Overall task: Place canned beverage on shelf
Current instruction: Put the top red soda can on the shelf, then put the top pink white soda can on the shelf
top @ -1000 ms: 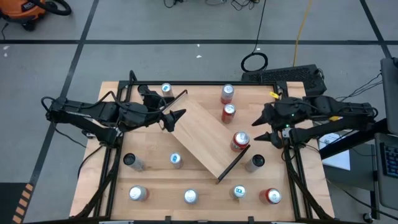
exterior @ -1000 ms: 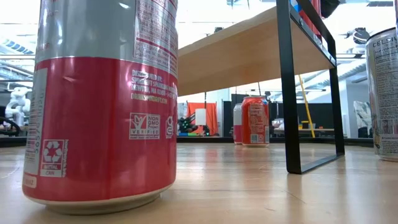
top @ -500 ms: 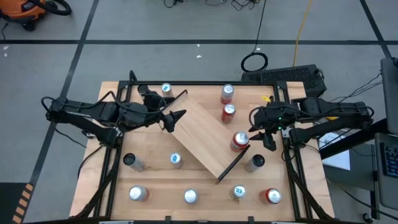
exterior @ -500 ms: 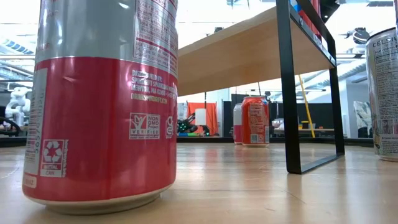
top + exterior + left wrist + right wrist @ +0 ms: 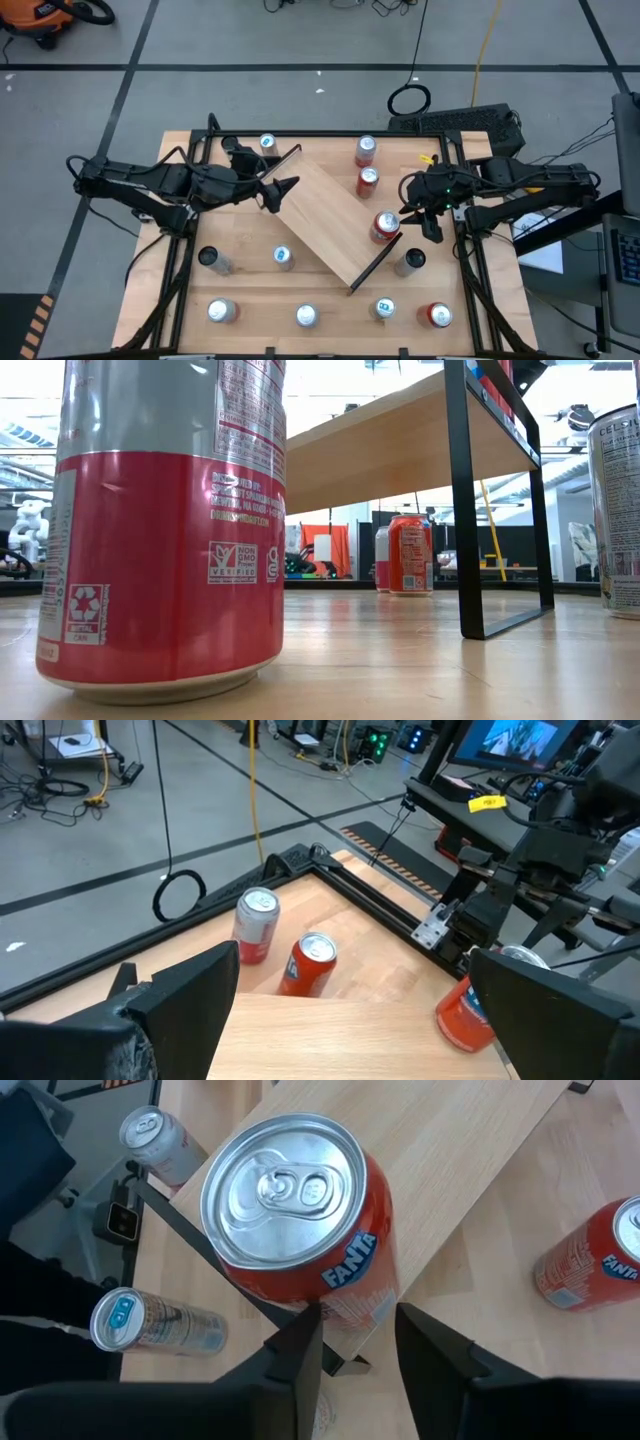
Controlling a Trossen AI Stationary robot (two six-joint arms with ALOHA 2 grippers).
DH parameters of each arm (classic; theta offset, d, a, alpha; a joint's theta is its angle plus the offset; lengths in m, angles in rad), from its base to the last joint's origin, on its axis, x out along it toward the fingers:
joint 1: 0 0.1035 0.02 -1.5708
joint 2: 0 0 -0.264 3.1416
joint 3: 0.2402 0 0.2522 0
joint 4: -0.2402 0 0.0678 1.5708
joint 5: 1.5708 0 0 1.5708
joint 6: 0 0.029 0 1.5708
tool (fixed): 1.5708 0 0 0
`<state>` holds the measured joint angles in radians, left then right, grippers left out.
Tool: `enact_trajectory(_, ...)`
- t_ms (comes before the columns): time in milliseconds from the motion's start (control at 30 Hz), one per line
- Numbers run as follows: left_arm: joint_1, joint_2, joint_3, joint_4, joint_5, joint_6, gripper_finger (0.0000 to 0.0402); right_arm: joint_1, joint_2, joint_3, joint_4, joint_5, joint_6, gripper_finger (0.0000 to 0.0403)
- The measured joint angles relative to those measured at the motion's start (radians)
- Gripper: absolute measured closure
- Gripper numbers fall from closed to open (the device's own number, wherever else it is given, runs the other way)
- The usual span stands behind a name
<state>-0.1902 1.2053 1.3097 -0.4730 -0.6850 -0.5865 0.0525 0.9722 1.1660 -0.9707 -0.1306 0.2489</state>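
Tabletop (image 5: pixel 330 295): right gripper's (image 5: pixel 413 222) narrowly parted fingers hover beside shelf's (image 5: pixel 325 215) Fanta can (image 5: pixel 295 1230).

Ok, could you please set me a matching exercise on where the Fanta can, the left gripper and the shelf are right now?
1 Fanta can
2 left gripper
3 shelf

a set diagonally on the table
b open, at the shelf's end nearer the left arm
c standing on the shelf's other end, by the rail

Pairs: 1-c, 2-b, 3-a
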Motion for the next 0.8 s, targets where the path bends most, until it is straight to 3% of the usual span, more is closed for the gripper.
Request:
enact_trajectory(233,0.0,0.0,0.0,-0.019,0.004,-0.002,0.0004,0.0,-0.002,0.0,-0.013,0.0,0.01,0.0298)
enact_trajectory(600,0.0,0.0,0.0,-0.048,0.028,-0.011,0.0004,0.0,-0.032,0.0,-0.016,0.004,0.158,0.0298)
enact_trajectory(800,0.035,-0.008,0.0,-0.13,0.048,-0.216,0.0004,-0.001,-0.034,0.0,-0.017,0.07,0.399,0.0298)
